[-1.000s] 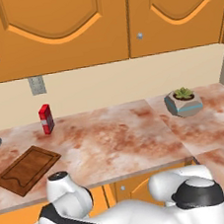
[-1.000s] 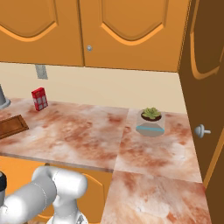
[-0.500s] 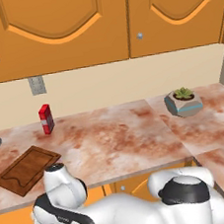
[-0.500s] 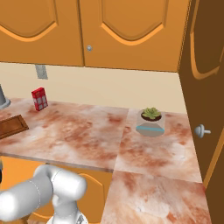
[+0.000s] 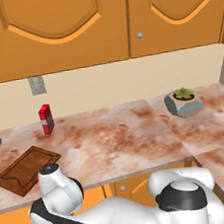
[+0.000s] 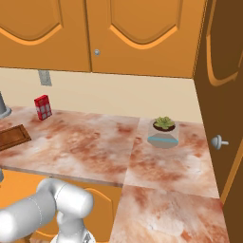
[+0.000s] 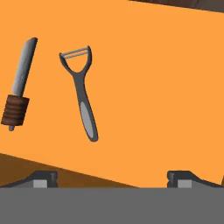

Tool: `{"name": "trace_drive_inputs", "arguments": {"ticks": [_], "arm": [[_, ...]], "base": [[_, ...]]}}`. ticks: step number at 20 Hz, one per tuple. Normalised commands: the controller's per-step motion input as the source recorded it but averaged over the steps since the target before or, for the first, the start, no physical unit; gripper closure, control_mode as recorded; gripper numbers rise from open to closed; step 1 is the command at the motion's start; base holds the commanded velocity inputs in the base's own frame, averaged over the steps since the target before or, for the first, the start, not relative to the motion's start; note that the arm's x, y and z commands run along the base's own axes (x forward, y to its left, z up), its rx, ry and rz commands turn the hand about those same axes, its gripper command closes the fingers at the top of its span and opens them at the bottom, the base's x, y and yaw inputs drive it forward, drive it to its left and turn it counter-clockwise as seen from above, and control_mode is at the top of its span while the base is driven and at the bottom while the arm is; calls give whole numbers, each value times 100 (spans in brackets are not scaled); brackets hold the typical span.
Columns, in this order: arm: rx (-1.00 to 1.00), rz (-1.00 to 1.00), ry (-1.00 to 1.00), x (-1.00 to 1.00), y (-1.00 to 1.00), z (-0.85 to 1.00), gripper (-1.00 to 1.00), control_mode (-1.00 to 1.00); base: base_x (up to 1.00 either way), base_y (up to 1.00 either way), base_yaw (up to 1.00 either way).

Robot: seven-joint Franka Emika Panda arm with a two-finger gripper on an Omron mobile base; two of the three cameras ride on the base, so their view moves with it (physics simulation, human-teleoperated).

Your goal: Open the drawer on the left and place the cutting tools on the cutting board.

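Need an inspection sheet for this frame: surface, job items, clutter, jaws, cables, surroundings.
Surface: marbled counter, bare in the middle.
Job's things: drawer open; knife and peeler lie apart on its floor; cutting board on the counter, nothing on it.
Clutter: red box; potted plant.
Grippers: gripper over the drawer, jaws wide open, holding nothing.
Cables: nothing seen.
Surroundings: wall cabinets; wall outlet.
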Motion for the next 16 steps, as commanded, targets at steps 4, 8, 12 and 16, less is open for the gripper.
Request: {"name": "trace_drive_inputs", "arguments": {"ticks": [4,8,12,16], "arm": [[0,0,-22,0,0,-6,-100,-100],[0,0,-16,0,0,-7,-100,-100],[0,0,-9,0,0,-6,-100,-100],[0,0,0,0,0,0,-100,-100]], "base": [[0,0,0],[0,0,0],[0,0,0],[0,0,0]]}}
